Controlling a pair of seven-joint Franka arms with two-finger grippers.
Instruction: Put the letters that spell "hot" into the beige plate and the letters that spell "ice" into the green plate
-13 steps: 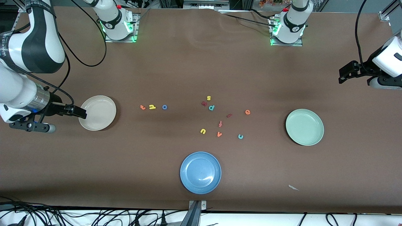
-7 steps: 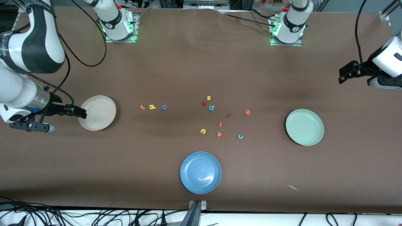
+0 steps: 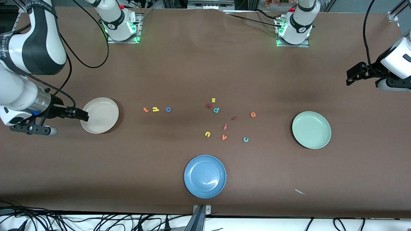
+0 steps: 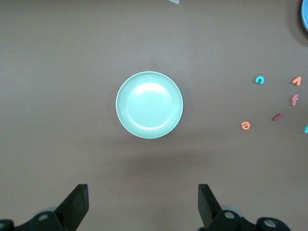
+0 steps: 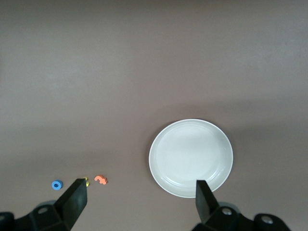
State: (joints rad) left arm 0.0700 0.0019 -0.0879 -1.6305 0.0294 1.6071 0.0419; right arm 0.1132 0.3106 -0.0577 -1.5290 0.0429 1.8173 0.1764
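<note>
Brown table [image 3: 192, 64]. Nearest the front camera: blue plate [image 3: 205, 176]. Farther: c [image 3: 246, 139], green plate [image 3: 311, 130], i [image 3: 234, 118], e [image 3: 253, 114], beige plate [image 3: 100, 115], and t [image 3: 146, 109], h [image 3: 155, 109], o [image 3: 168, 109] in a row. Left gripper [image 4: 143, 204] and right gripper [image 5: 139, 201] wait raised at the table's ends, fingers spread, holding nothing.

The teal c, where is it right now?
In the front view, the teal c lies on the table, between the orange v and the green plate.

Even overhead light, soft shadows
</note>
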